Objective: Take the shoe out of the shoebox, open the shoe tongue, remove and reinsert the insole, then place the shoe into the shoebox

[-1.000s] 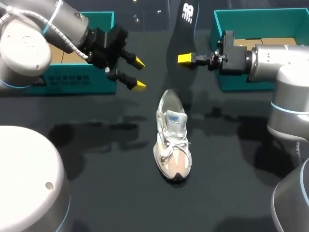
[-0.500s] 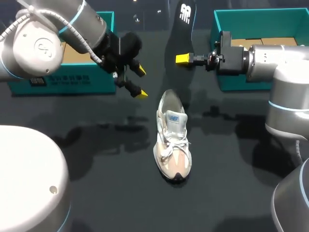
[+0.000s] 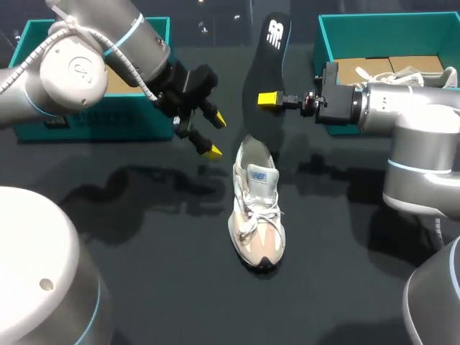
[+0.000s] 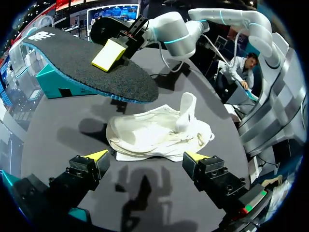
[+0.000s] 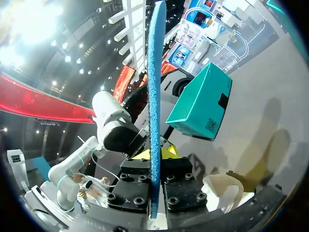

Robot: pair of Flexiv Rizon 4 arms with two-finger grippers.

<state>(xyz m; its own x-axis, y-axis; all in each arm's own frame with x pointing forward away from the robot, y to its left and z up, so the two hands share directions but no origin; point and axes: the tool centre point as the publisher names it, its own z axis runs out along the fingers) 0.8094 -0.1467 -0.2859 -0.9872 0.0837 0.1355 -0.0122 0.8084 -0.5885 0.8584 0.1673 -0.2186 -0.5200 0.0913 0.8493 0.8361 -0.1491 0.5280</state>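
One shoe upright at the centre of the tabletop, toe toward 6 o'clock, right jaws clamped on the black insole at the shoe's 12 o'clock, left jaws wide open and empty at its 11 o'clock, teal shoebox at 2 o'clock

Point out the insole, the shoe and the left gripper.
insole (image 3: 267,54), head view, on its dark face near the logo.
shoe (image 3: 257,215), head view, on the laces.
left gripper (image 3: 214,136), head view, midway between its yellow tips.
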